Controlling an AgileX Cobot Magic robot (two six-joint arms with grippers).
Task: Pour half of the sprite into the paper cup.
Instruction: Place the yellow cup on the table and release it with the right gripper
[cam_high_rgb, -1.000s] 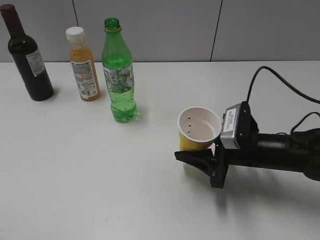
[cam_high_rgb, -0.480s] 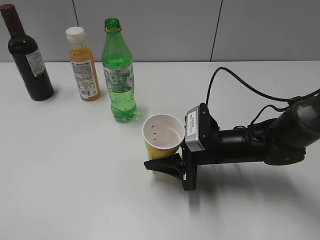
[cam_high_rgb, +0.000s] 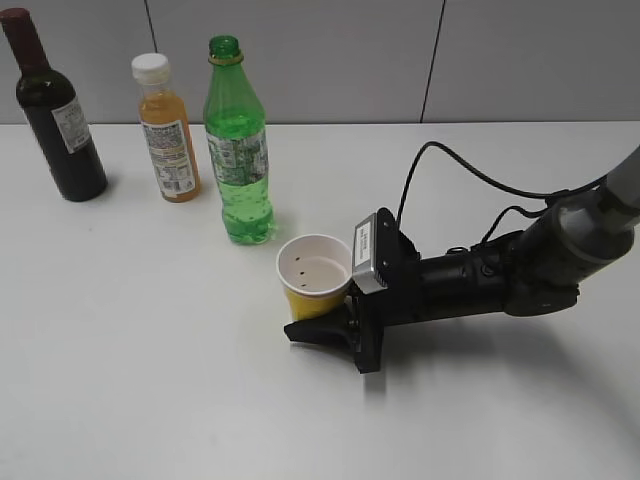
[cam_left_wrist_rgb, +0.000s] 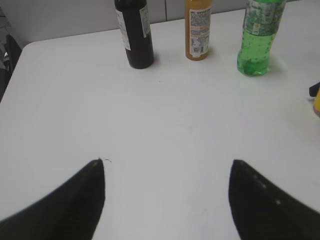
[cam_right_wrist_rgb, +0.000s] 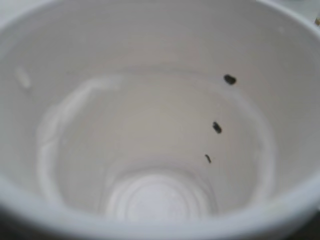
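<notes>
The sprite is a tall green bottle with a green cap, standing upright at the back of the white table. It also shows in the left wrist view. The paper cup, yellow outside and white inside, is upright and empty, just right of and nearer than the sprite. My right gripper is shut on the cup's lower body. The cup's white inside, with three dark specks, fills the right wrist view. My left gripper is open and empty above bare table, well short of the bottles.
An orange juice bottle with a white cap and a dark wine bottle stand left of the sprite in a row by the grey wall. They also show in the left wrist view: juice, wine. The right arm's cable loops over the table.
My right gripper has carried the paper cup leftwards across the table, from the right-middle to close beside the sprite. The bottles have not moved.
</notes>
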